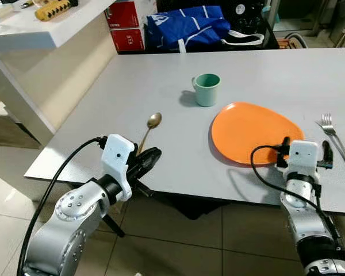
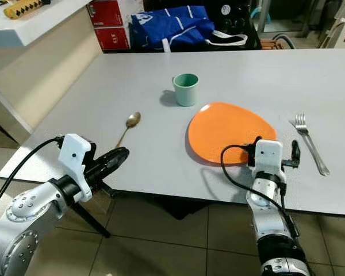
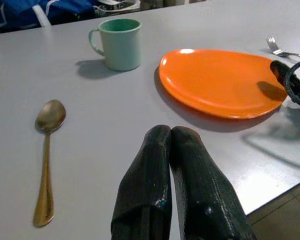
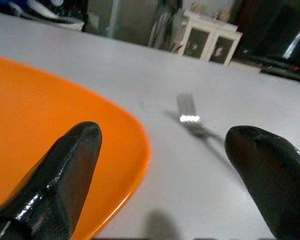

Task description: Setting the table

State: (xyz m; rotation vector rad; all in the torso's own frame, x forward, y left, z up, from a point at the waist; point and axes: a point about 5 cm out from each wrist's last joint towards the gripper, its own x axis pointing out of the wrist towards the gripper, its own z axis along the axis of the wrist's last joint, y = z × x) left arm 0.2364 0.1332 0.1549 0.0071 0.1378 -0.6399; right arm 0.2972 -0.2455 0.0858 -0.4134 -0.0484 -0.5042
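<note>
while the grey table carries the full setting, the orange plate lies near its front edge, with the green mug at about 10 o'clock from the plate and apart from it. the gold spoon lies at 9 o'clock from the plate, well apart, bowl toward the far side, handle pointing toward the front edge. the silver fork lies at 3 o'clock from the plate, tines away from the robot.

left gripper: fingers pressed together, holding nothing, at the front table edge. the spoon handle end lies to the left of the fingers; contact cannot be determined.

right gripper: fingers spread apart, holding nothing, at the plate's near right rim. one finger sits over the plate rim, the other over bare table. the fork lies at about 1 o'clock from this gripper, apart from it.
</note>
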